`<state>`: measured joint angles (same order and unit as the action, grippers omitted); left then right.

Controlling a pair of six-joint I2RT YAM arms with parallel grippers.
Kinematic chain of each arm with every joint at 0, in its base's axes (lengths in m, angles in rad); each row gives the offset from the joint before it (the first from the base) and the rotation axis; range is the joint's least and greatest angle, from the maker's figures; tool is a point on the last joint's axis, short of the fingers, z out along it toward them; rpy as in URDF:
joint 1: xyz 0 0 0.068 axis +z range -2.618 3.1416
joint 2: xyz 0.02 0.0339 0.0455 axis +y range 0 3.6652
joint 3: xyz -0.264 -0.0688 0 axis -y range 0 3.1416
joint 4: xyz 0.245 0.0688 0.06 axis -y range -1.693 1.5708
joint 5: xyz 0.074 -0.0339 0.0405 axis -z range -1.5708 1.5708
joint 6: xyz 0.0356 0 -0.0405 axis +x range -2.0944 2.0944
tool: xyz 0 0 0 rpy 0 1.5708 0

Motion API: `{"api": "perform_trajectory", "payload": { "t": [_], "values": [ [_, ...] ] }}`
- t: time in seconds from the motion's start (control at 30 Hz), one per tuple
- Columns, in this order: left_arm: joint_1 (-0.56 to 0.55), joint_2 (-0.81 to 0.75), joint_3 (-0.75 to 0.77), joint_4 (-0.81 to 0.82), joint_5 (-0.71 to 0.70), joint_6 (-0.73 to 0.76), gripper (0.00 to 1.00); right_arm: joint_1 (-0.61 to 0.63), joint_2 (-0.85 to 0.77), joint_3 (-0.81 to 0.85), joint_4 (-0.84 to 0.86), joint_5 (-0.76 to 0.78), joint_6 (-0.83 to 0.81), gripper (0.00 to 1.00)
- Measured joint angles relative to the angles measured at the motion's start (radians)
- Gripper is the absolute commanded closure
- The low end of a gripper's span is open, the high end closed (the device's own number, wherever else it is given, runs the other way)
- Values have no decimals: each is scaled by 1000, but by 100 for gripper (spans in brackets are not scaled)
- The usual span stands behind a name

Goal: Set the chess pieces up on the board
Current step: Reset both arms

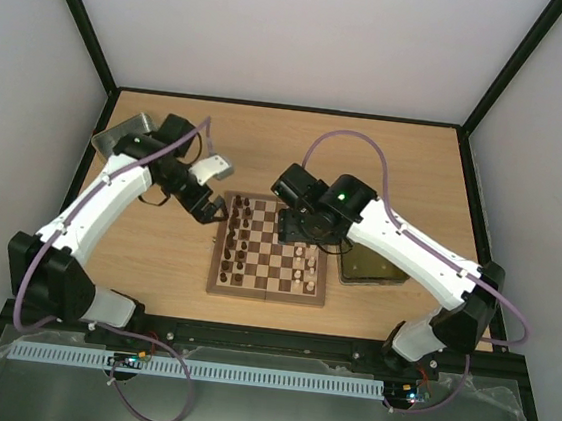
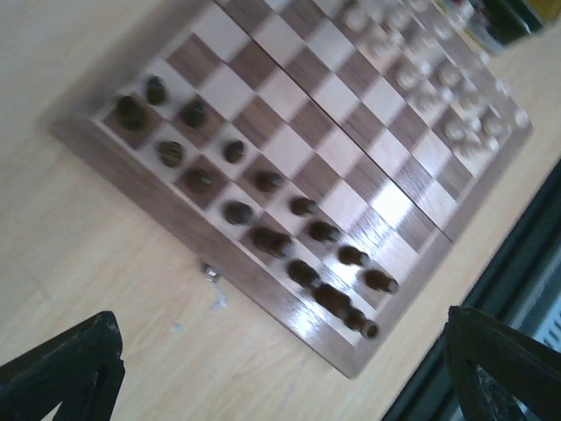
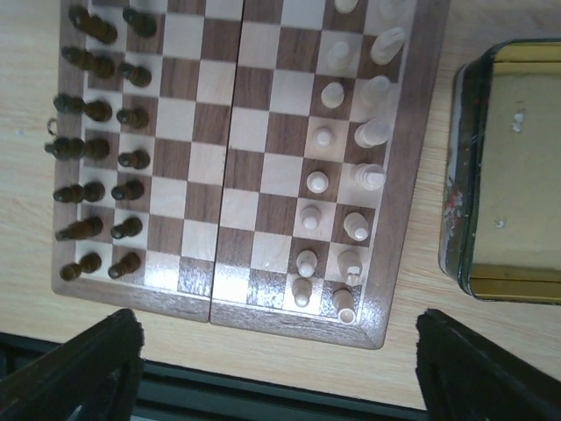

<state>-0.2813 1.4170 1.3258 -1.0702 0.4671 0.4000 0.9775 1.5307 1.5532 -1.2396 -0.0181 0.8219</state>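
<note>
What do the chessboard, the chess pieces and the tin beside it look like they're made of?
The chessboard looks like varnished wood: visible grain, glossy glare. The dark pieces and pale pieces look like wood too, though too small to be sure. The tin seems painted metal, with a shiny gold-coloured inside.

The board (image 3: 254,167) is lying flat; dark pieces (image 3: 133,117) are standing in two rows along its left side, cream pieces (image 3: 317,181) along its right.

Board (image 1: 270,250) on the bench (image 1: 267,149), before you. Chess pieces (image 1: 239,241) line its left two columns, the other set (image 1: 307,267) its right two. Tin (image 1: 370,271) just right of it; tray (image 1: 120,133) far left, behind.
</note>
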Motion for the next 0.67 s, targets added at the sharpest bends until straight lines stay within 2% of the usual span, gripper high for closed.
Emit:
{"api": "perform_trajectory", "payload": {
  "t": [0.03,0.1,0.13,0.3,0.43,0.67],
  "values": [
    [-24,-15,-14,-7,-5,2,1,-2,-11,0,-1,13,-2,14],
    [-83,-50,-55,-19,-24,5,1,-4,-42,-3,-1,32,-2,3],
    [-111,-65,-75,-23,-34,5,1,-7,-69,-12,-1,39,-3,2],
    [-214,-112,-132,-26,-75,2,1,-30,-228,-144,6,62,15,3],
    [-238,-129,-134,-20,-92,-5,1,-40,-330,-266,16,58,43,3],
    [-248,-133,-134,-17,-103,-18,1,-42,-404,-370,61,33,79,3]
  ]
}}
